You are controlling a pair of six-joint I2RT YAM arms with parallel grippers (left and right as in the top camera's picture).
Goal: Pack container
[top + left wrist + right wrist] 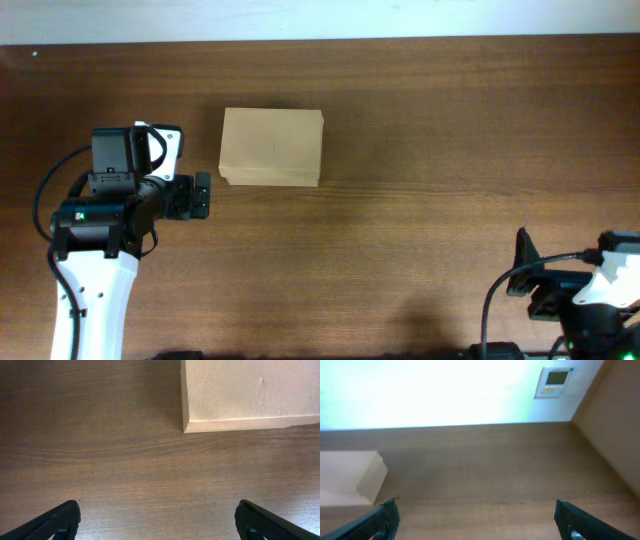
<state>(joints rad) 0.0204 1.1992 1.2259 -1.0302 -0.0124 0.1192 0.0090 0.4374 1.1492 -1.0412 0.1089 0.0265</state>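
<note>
The container (272,147) is a plain tan cardboard box with its lid shut, lying on the wooden table left of centre. My left gripper (203,195) is open and empty, just left of the box's near left corner, apart from it. In the left wrist view the box corner (240,392) fills the upper right and the open fingers (159,521) frame bare wood. My right gripper (522,268) is open and empty at the table's front right, far from the box. The right wrist view shows the box (350,480) at far left and the open fingers (477,520).
The wooden table (450,150) has a pale wall along its far edge. A wall panel with a small screen (555,382) shows in the right wrist view. No pens or markers are in view.
</note>
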